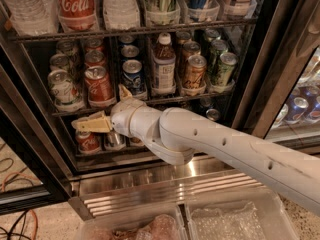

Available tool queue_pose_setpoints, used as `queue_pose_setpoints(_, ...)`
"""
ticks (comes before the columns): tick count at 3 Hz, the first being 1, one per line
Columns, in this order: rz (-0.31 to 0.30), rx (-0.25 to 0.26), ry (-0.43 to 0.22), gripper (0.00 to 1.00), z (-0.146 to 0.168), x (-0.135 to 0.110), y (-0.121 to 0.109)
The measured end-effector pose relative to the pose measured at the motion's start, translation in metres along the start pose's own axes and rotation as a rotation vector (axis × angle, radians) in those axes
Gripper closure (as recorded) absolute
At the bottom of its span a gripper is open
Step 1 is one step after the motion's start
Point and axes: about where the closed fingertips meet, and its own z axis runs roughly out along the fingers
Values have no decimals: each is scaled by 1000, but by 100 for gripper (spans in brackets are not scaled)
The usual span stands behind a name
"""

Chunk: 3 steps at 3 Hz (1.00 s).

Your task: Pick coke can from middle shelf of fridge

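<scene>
The coke can (pixel 98 84), red with a silver top, stands at the front of the second lane from the left on the middle shelf (pixel 165 99) of the fridge (pixel 272 69). More red cans stand behind it. My gripper (pixel 106 109) is inside the fridge opening, just below and in front of the coke can, not touching it. It is open and empty, with one beige finger (pixel 91 124) pointing left under the shelf edge and the other fingertip (pixel 123 91) pointing up beside the can's right side.
A white-green can (pixel 63 86) is left of the coke can and a blue can (pixel 133 75) and a brown bottle (pixel 163 64) are right of it. A Coca-Cola bottle (pixel 75 4) stands on the rack above. Small cans (pixel 89 141) sit below. The ribbed steel base (pixel 170 186) and clear bins (pixel 230 224) are underneath.
</scene>
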Motion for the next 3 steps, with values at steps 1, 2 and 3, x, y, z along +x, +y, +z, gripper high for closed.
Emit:
queue_pose_setpoints(1,-12,-19,-20,0,11,-9,4)
queue_pose_setpoints(2,-13,-19,-12,0,17,-7,6)
queue_pose_setpoints(3,-1,-2,1,0,22,0,6)
